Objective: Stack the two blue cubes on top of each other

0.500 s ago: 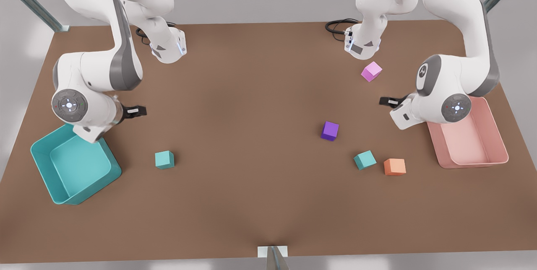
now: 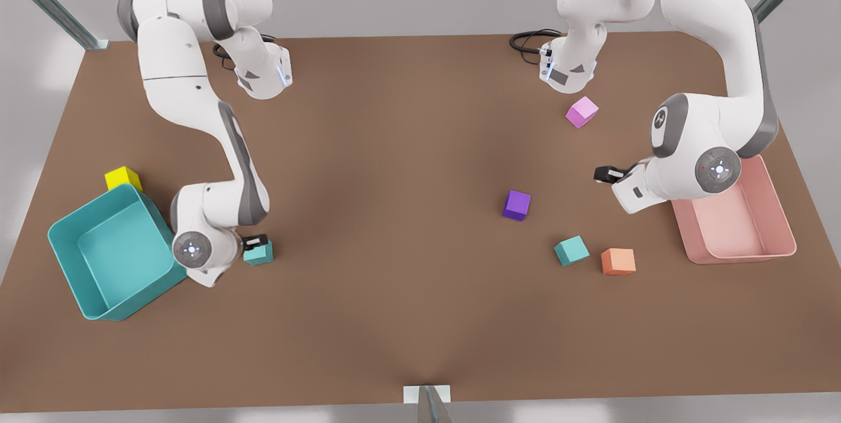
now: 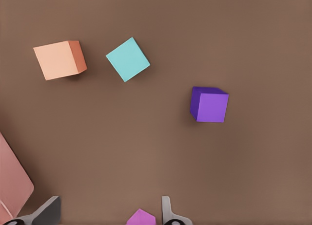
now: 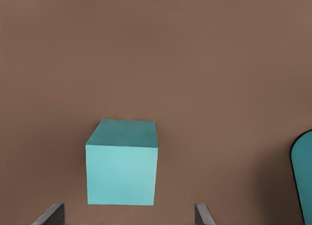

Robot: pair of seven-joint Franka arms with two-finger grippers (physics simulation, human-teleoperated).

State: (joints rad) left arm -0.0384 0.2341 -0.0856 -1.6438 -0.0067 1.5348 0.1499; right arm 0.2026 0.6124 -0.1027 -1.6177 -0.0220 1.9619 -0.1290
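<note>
In the front view, the right gripper (image 2: 255, 241) is hanging low at the near teal cube (image 2: 259, 253), beside the teal bin (image 2: 72, 259) at the front view's left; how far its fingers are parted I cannot tell from here. The left gripper (image 2: 606, 174) is waiting above the table (image 2: 394, 318) by the pink bin (image 2: 782, 226), well apart from the far teal cube (image 2: 571, 250), which is lying flat just beside an orange cube (image 2: 618, 261). In the left wrist view, the left gripper (image 3: 109, 213) is showing its fingertips spread wide and holding nothing; the teal cube (image 3: 127, 59) is sitting between the orange cube (image 3: 59, 60) and a purple cube (image 3: 209, 104). In the right wrist view, the right gripper (image 4: 129, 215) is standing open, its tips on either side of the matte teal cube (image 4: 122, 161), not touching it.
</note>
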